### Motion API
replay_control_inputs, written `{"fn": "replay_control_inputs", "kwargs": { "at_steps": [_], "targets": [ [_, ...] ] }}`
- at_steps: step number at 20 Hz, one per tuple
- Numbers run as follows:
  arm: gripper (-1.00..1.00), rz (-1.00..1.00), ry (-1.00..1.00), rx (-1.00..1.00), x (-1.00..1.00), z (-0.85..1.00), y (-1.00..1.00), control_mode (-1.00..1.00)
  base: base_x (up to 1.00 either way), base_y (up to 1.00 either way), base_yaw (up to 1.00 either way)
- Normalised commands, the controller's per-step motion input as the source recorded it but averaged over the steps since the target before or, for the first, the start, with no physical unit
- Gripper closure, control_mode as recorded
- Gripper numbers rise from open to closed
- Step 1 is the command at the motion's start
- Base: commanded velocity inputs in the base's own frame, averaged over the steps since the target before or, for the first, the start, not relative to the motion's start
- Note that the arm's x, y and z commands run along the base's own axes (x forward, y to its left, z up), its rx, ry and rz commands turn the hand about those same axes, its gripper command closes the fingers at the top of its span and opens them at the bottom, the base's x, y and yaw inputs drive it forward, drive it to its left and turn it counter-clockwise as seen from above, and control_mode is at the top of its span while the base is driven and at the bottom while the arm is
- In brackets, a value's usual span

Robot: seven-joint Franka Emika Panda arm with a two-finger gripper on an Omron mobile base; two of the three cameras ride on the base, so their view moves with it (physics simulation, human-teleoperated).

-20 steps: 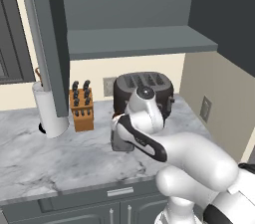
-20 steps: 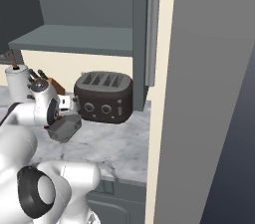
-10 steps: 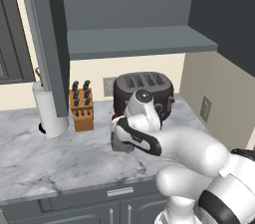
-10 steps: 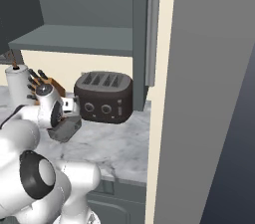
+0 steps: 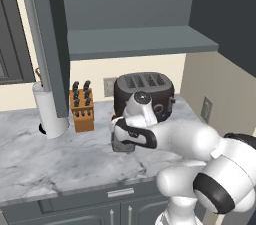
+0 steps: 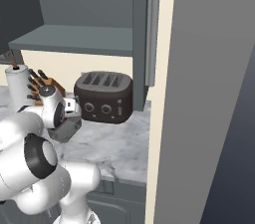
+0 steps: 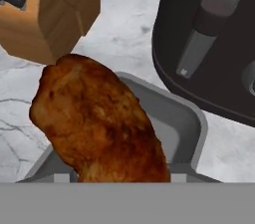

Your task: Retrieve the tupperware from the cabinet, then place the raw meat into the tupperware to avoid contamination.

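In the hand view the meat [image 7: 99,123] fills the centre, its lower end cut off at the bottom of the picture, and the fingers show on either side of it, but it cannot be told whether the jaws clench it or have let go. Behind and under the meat lies the tupperware [image 7: 191,118], of which the rim and part of the inner wall show; whether the meat rests in it or hangs above it cannot be made out. In the left base view the gripper [image 5: 121,136] is low over the counter [image 5: 45,156], just in front of the toaster [image 5: 145,91], with the tupperware [image 5: 121,145] a small grey shape beneath it, mostly covered by the hand. In the right base view the tupperware [image 6: 67,129] sits beside the arm's wrist, left of the toaster [image 6: 104,97], and the gripper's white hand shows above the tupperware. The cabinet [image 5: 140,44] stands open above, one shelf visible, its top cut off; one door [image 6: 144,29] with one bar handle shows in the right base view. There is one toaster with four slots, one knife block [image 5: 82,111] and one white roll [image 5: 49,111] at the left, its right side partly hidden by the open door's edge.
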Motion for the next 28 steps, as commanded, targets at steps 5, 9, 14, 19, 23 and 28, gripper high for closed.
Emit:
{"fn": "replay_control_inputs", "kwargs": {
  "at_steps": [5,9,14,19,23,28],
  "targets": [
    [-1.00,0.00,0.00,0.00,0.08,0.00,0.01,-1.00,0.00,0.00,0.00],
    [-1.00,0.00,0.00,0.00,0.04,0.03,0.00,-1.00,0.00,0.00,0.00],
    [-1.00,-0.01,-0.02,0.00,-0.09,0.23,0.00,-1.00,0.00,0.00,0.00],
    [-1.00,0.00,-0.10,0.00,-0.70,0.39,0.00,-1.00,0.00,0.00,0.00],
    [-1.00,0.00,-0.21,0.00,-0.94,0.36,0.00,-1.00,0.00,0.00,0.00],
    [-1.00,0.00,-0.30,0.00,-0.89,0.47,-0.01,-1.00,0.00,0.00,0.00]
  ]
}}
